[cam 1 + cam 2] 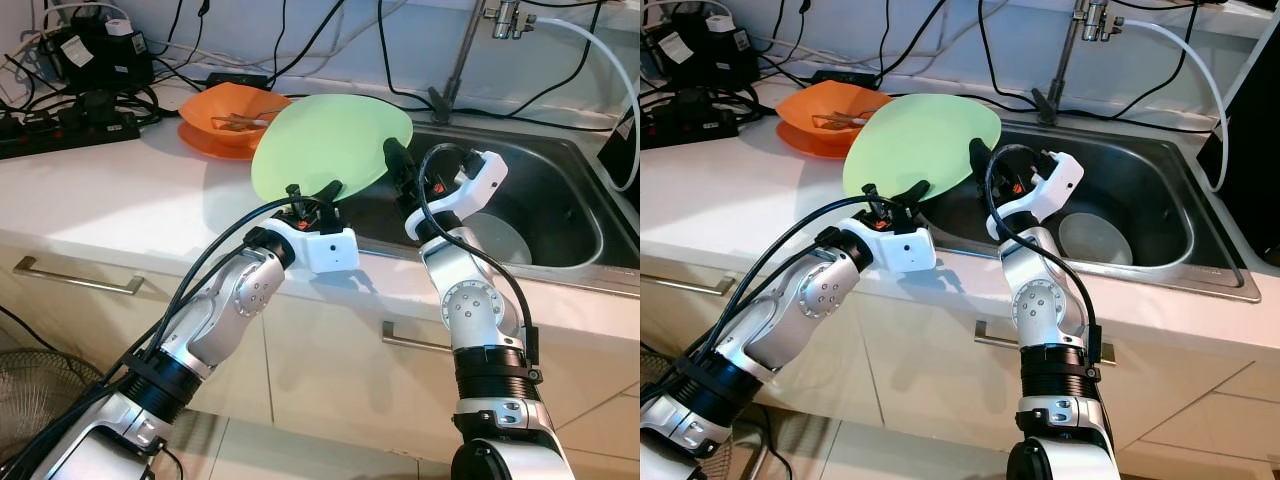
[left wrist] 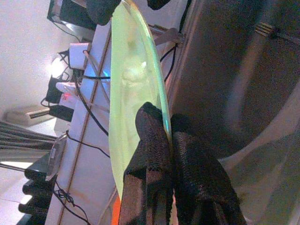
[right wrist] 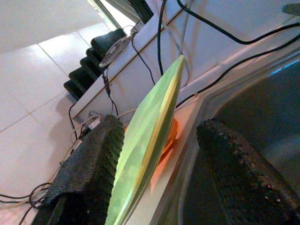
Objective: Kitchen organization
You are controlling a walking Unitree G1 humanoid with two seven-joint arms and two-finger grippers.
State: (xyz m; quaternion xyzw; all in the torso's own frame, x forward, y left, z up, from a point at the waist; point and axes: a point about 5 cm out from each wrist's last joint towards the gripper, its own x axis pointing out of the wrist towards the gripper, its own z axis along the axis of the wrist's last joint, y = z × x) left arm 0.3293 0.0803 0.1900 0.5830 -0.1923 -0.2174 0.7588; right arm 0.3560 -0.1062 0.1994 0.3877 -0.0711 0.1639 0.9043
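2 grippers meet at the green plate (image 1: 325, 140): left gripper (image 1: 312, 192) clamped on its rim, right gripper (image 3: 159, 154) spread around it, handover unfinished above the sink (image 1: 560, 200).

The two eye views look down from the head, facing forward over the counter (image 1: 120, 200) and sink (image 1: 560, 215). They share nearly the same scene, shifted a bit sideways. Each wrist view sits very close, looking along its own fingers (image 2: 154, 154) at the green plate's (image 3: 150, 131) edge. All four views share the plate.
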